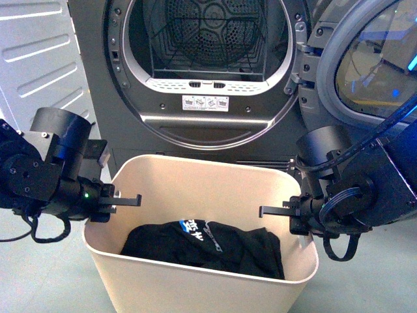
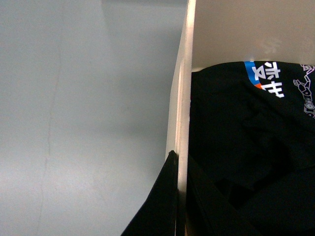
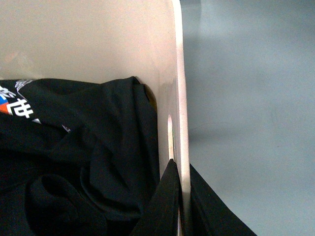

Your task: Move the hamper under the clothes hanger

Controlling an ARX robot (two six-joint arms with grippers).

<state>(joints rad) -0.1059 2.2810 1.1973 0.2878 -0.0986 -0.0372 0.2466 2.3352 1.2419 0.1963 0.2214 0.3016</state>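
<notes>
Front view: a dark grey dryer (image 1: 208,78) stands with its round door (image 1: 371,65) swung open. Just before it, on the grey floor (image 2: 74,123), sits the beige hamper (image 1: 195,280), a black printed garment (image 1: 208,244) heaped inside. The left gripper (image 1: 120,197) is at the hamper's left rim and the right gripper (image 1: 287,210) at its right rim. In both wrist views the fingers (image 2: 160,206) (image 3: 165,206) straddle the wall, one inside and one outside, pinching it.
</notes>
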